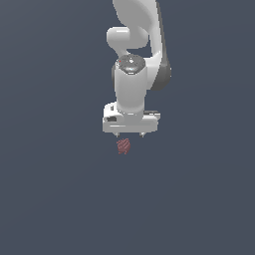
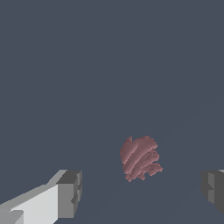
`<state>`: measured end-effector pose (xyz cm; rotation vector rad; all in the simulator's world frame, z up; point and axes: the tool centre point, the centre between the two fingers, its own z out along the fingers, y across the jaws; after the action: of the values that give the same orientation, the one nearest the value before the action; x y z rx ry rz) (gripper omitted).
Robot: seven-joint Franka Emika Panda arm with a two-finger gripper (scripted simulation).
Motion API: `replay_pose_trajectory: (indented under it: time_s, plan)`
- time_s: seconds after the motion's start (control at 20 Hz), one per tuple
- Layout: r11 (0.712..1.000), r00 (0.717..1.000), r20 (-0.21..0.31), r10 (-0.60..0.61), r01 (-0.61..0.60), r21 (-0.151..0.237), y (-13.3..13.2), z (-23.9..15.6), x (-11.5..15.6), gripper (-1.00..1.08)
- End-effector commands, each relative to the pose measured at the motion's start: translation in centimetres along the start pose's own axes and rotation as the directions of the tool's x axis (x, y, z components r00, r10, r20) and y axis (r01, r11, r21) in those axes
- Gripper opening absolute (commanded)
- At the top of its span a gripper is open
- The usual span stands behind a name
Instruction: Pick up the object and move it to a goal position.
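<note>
**Desk:** What's on your screens? Biggest thing first.

**Operator:** Plain slate-grey ground (image 1: pixel 55 199) fills both feeds, flat, no markings I can make out. Next in size is the white Panda arm (image 1: pixel 134 35), entering the exterior view from 12 o'clock and hanging straight down through the middle of the picture. I see a rounded joint, then a pale cylindrical wrist section with a dark grey cap on it.

**Desk:** And the end of the arm?

**Operator:** The gripper (image 1: pixel 129 135) sits under a wide white hand block. In the exterior view I only get two tiny tips poking out below that block, well apart. The wrist view is clearer: one grey finger pad (image 2: pixel 70 193) on a white finger, the other pad (image 2: pixel 213 189) at the far edge of the picture, with bare ground between them. So I log the fingers as spread wide, gripping nothing.

**Desk:** The object?

**Operator:** A small dull dark-red lump (image 2: pixel 140 158), ridged and knobbly. In the exterior view it lies at 6 o'clock from the hand block, just beneath the fingertips and slightly toward that view's left. In the wrist view it sits between the two pads, about midway, touching neither. Whether it rests on the ground I cannot tell.
</note>
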<state>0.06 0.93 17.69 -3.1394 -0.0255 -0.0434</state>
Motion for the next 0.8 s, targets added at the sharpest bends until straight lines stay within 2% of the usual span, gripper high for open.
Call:
replay_pose_trajectory:
  time_s: [0.0, 0.4, 0.75]
  plan:
    - [1.0, 1.0, 0.0, 0.0, 0.0, 0.0, 0.0, 0.0, 0.0, 1.0]
    - [1.0, 0.999, -0.046, -0.024, 0.024, -0.006, -0.1, -1.6, 1.3, 1.0]
    - [0.999, 0.999, -0.04, -0.036, 0.036, -0.007, 0.1, -0.8, 1.0, 1.0]
